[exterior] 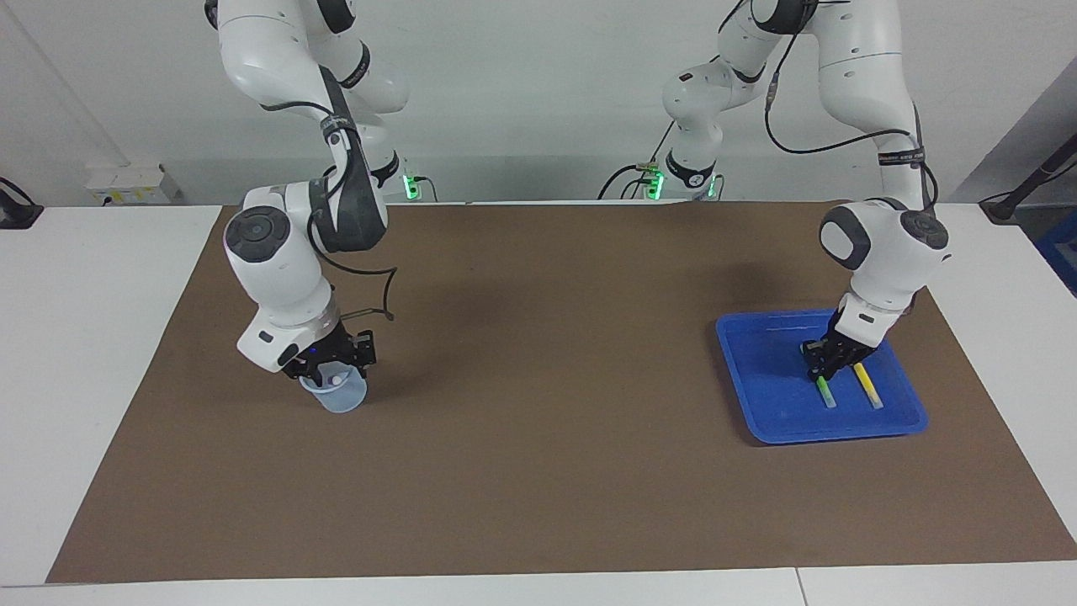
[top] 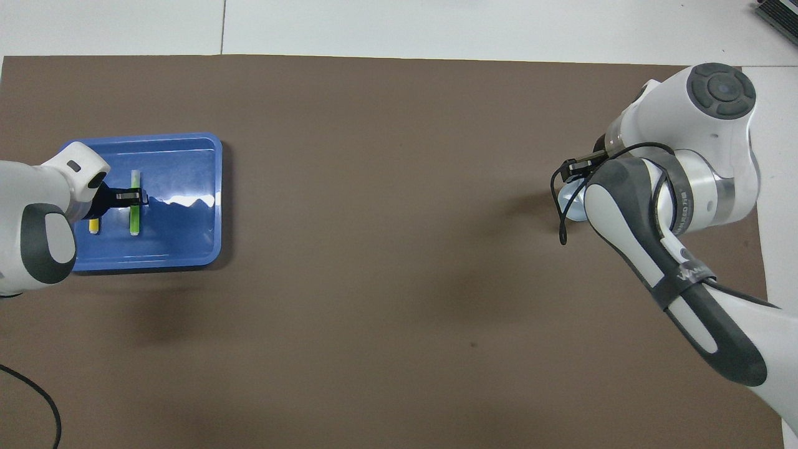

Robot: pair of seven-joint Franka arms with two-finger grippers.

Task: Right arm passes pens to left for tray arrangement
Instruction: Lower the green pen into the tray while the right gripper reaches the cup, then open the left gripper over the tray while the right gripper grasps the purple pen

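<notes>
Two pens lie side by side in the blue tray (exterior: 757,404), at the left arm's end of the table: 1 green pen (exterior: 825,392), 1 yellow pen (exterior: 867,386). Left gripper (exterior: 820,364) sits down over the green pen's upper end, can't tell if it's pinching. Right gripper (exterior: 335,370) is at the rim of 1 pale cup (exterior: 341,398), well apart from the tray; can't tell its fingers' state. 1 whitish tip shows in the cup.

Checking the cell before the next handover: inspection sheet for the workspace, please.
Surface: brown mat on a white table.
Job's things: blue tray at the left arm's end; green pen and yellow pen lie in it side by side. Third pen: only a whitish tip shows in the cup.
Clutter: nothing seen.
Grippers: left gripper low in the tray at the green pen; right gripper at the cup's mouth.
Cables: black cable loop at the right wrist; one hanging from the left arm.
Surroundings: white wall, wall socket.
</notes>
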